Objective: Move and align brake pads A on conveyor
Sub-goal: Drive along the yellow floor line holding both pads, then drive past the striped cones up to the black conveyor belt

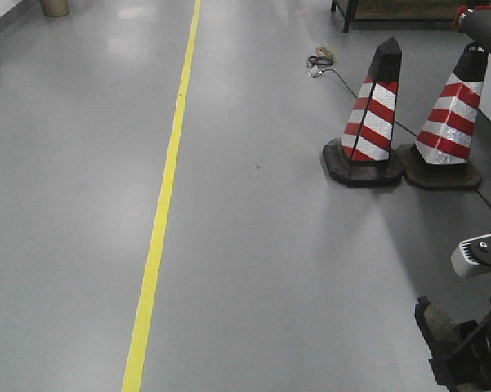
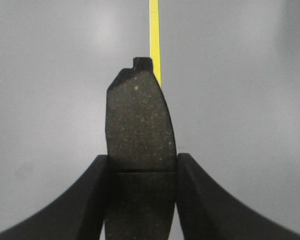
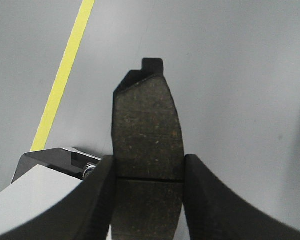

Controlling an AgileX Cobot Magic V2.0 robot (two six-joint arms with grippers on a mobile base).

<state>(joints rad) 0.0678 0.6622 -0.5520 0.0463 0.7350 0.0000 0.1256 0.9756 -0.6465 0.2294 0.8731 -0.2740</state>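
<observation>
In the front-facing view there is mostly grey floor, crossed lengthwise by a yellow line, with two red-and-white cones standing side by side at the right and a loose cable behind them. A dark arm part juts in at the lower right corner. No conveyor and no surface show here. In the left wrist view the left gripper is pressed onto the first brake pad, its two fingers clamping the long edges at about the groove. The pad points away from the camera, its end tab at the far tip, and it hangs over bare floor with the yellow line beyond it. In the right wrist view the right gripper pinches the second brake pad in the same way, tab outward, above the floor. A pale boxy corner sits at the lower left. Both pads seem to be mid-carry, lifted and on the way to the belt, with placing not yet done. The next move likely calls for bringing the conveyor into view, lowering each pad flat onto it, and releasing them lined up side by side.
</observation>
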